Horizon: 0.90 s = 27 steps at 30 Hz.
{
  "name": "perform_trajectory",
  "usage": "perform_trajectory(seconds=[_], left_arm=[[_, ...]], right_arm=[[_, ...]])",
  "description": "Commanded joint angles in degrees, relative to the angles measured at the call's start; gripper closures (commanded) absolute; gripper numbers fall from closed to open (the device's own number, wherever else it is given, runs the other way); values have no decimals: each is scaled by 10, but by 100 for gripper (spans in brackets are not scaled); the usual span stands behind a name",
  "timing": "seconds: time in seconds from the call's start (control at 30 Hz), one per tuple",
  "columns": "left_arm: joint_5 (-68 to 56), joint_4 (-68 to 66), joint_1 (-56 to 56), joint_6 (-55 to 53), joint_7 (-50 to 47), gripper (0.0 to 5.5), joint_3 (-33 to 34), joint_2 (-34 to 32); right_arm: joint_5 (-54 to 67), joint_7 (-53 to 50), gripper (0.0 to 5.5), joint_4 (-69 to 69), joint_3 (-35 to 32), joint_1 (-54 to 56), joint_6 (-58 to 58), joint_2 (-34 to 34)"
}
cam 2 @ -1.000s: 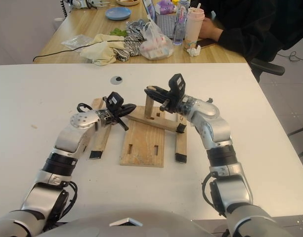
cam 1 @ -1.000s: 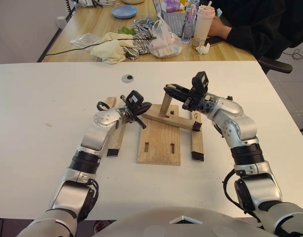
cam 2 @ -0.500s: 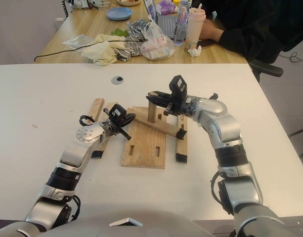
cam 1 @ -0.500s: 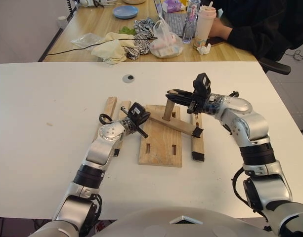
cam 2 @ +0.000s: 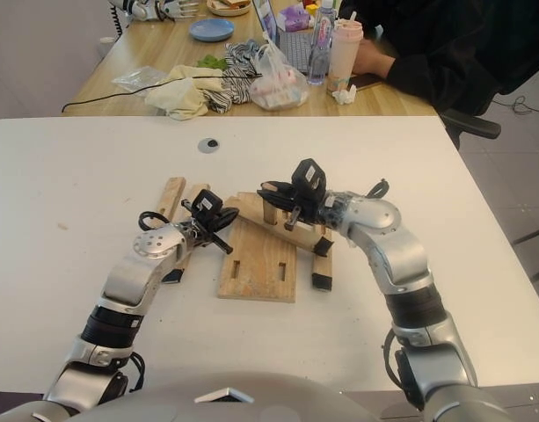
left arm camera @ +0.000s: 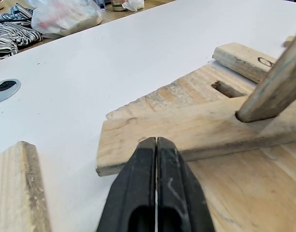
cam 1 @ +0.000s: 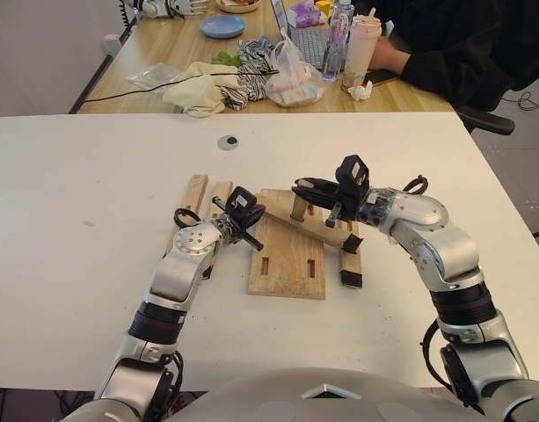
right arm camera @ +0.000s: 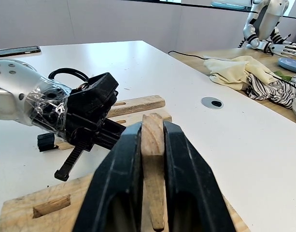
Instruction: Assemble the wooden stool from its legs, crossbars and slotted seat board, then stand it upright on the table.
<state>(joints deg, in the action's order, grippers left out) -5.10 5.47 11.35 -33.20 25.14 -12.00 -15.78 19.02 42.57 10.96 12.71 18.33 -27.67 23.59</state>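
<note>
Across the middle of the table (cam 1: 76, 264) lies the board (cam 1: 287, 268), flat, slots up. Two loose legs (cam 1: 199, 198) lie side by side just off its left edge. A third leg (cam 1: 350, 262) lies along its right edge.

A fourth leg (cam 1: 315, 227) lies aslant over the board's far half, its long axis running from the left claw toward the third leg. A crossbar (right arm camera: 152, 159) stands up out of it, leaning a little, near its left end.

The right claw (right arm camera: 151, 140) is narrowed onto that crossbar, gripping it near the top from the right side. The left claw (left arm camera: 156, 145) is pressed closed on nothing, its tips at the left end of the fourth leg; whether they touch it I cannot tell.

The next move probably turns on this: the crossbar's free end points up and away from the table, so any mating piece must come down along that axis. The right arm already has the crossbar. The left arm is nearer the two loose legs.
</note>
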Motion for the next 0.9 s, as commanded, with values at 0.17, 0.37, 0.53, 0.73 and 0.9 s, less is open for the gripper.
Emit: perform_trajectory(seconds=[0.17,0.37,0.53,0.73,0.9], left_arm=[[-7,-8,40,6,-5,550,19,14],[4,-44,65,-3,-3,550,-1,30],[0,-68,65,-63,13,550,-14,21],[-12,-65,30,-117,3,550,1,18],[-12,-64,39,-128,-1,550,10,13]], right_arm=[[-81,-20,512,-53,89,-66,-45,37],[-55,-31,512,-62,77,-77,-69,21],[-39,-43,512,-43,42,-93,-39,25],[-47,-34,512,8,61,-118,-21,44],[-53,-44,512,-8,77,-118,-51,50]])
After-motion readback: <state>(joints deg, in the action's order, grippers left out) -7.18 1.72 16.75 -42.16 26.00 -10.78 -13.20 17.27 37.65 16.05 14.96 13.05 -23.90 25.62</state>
